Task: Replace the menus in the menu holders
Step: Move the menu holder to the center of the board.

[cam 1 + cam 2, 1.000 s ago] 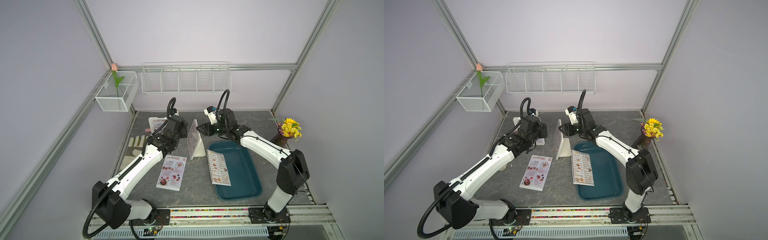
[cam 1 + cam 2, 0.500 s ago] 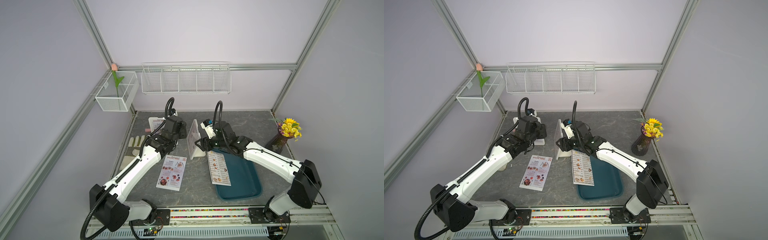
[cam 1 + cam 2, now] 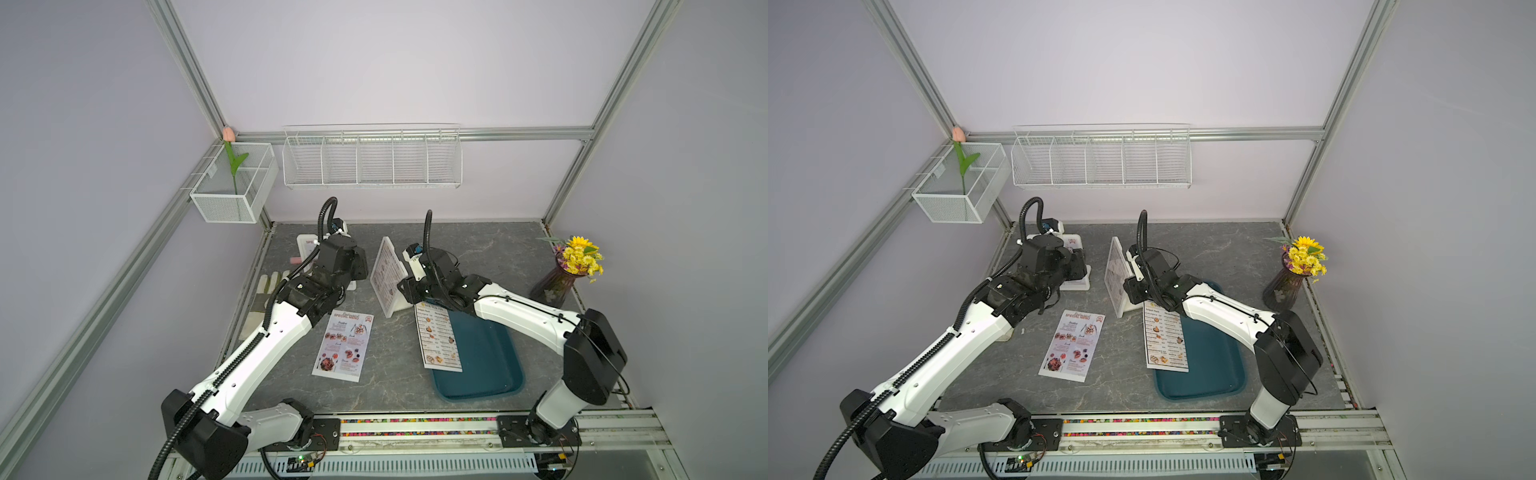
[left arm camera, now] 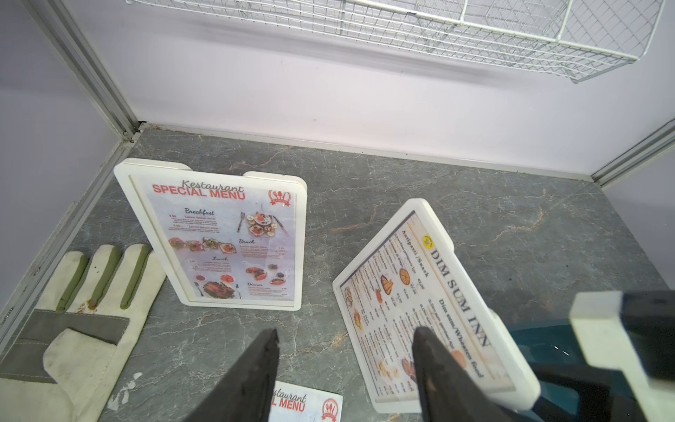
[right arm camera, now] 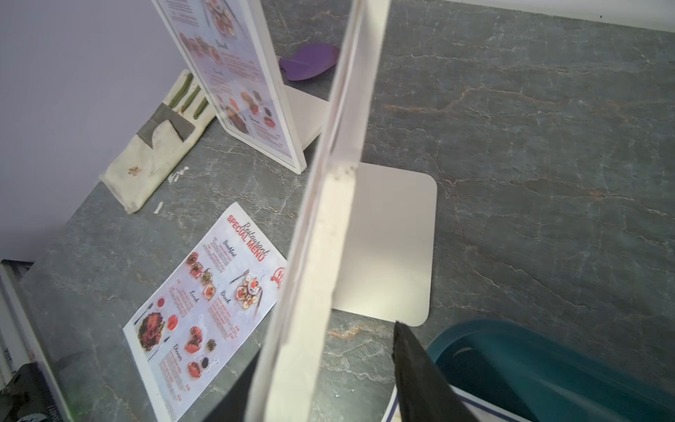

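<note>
In the middle of the table, the DIM SUM INN holder stood with the right gripper spread loosely around its edge, not pinching yet. The left gripper hovered released and empty just left of it. The SPECIAL MENU holder sat far left.

The Dim Sum Inn holder stands between the left end effector and the right end effector, its edge inside the right jaws. Ahead of the left stands the Special Menu holder, with a glove leftward. Behind the left lies a Special Menu sheet; behind the right, a Dim Sum Inn sheet partly on the tray.
</note>
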Robot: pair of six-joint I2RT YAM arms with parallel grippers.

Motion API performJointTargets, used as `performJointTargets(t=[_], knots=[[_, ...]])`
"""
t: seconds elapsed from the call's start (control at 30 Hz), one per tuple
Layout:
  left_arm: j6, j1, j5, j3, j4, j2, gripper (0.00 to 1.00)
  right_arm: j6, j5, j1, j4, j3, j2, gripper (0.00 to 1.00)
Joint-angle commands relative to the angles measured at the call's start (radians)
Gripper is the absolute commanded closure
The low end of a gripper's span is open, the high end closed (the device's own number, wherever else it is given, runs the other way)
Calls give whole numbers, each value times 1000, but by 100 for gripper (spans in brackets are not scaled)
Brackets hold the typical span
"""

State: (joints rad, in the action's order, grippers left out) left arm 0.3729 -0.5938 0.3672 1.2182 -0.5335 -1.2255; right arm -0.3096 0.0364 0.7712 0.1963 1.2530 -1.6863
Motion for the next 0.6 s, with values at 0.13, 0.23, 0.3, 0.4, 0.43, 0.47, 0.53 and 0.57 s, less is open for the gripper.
performJointTargets(t=[0.13, 0.23, 0.3, 0.4, 0.43, 0.47, 0.53, 0.57], knots=[[20, 5, 16, -7, -19, 3, 40, 68, -6, -84, -71, 57, -81, 40], [21, 5, 14, -9, -20, 6, 40, 90, -32, -117, -85, 60, -93, 35], [21, 3, 13, -13, -22, 9, 40, 107, -50, -130, -103, 49, -89, 34], [23, 4, 14, -20, -24, 14, 40, 124, -121, -145, -158, 22, -85, 34], [23, 5, 13, -22, -23, 14, 40, 128, -154, -150, -186, 9, -87, 34], [24, 4, 13, -23, -25, 17, 40, 133, -191, -155, -218, -4, -88, 34], [23, 5, 12, -23, -26, 17, 40, 136, -256, -170, -273, -19, -102, 34], [23, 3, 12, -21, -29, 17, 40, 132, -287, -181, -293, -18, -114, 36]])
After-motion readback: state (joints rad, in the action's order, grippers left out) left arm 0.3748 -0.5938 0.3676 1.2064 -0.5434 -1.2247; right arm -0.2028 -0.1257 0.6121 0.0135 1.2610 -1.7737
